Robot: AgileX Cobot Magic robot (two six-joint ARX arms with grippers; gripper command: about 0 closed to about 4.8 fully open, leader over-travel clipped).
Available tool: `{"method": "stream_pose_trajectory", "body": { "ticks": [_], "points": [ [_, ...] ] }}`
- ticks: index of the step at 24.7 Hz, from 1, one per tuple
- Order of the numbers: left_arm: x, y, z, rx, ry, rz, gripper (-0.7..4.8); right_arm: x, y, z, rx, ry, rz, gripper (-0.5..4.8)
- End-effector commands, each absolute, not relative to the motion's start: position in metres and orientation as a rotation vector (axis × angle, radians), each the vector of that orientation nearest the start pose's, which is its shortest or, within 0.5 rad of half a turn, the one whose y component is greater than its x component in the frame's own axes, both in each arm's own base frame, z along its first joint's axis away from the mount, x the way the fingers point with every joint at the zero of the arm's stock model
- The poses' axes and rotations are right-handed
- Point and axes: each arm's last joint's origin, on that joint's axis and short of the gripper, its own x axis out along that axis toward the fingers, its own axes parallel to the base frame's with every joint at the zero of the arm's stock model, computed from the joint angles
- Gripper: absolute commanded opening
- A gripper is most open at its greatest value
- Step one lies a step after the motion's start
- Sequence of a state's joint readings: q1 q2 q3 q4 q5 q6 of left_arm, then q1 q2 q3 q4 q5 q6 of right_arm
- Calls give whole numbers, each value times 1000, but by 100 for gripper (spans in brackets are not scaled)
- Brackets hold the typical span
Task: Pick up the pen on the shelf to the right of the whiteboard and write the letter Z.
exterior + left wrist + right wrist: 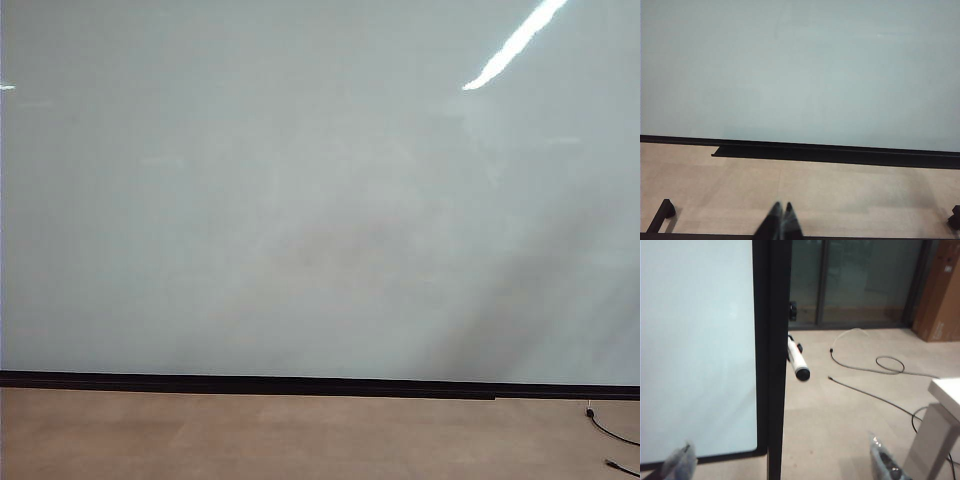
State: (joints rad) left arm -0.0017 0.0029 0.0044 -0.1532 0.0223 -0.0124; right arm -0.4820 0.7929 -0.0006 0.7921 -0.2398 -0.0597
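In the right wrist view, the right gripper [782, 462] is standing with its jaws spread wide and holding nothing. Beyond it, the pen [798, 359] is projecting from the dark right-hand frame of the whiteboard [695, 345], its long axis pointing roughly back toward that camera, capped end nearest. The left gripper [781, 210] is sitting closed and empty, facing the board's lower edge, so the right arm is judged nearer.
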Motion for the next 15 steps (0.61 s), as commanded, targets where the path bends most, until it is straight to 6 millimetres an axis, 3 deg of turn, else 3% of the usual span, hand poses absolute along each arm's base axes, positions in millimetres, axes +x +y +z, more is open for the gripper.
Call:
{"method": "stream_pose_trajectory", "body": {
  "ticks": [1,9,15],
  "points": [
    [97,-1,152,-9,139,-24,-4,141,-65,163,-88,-80,-229,463],
    [97,-1,152,-9,139,-24,-5,180,-92,155,-68,-95,-134,462],
    [97,-1,152,-9,138,-24,-5,195,-105,158,-110,-99,-122,462]
  ]
}}
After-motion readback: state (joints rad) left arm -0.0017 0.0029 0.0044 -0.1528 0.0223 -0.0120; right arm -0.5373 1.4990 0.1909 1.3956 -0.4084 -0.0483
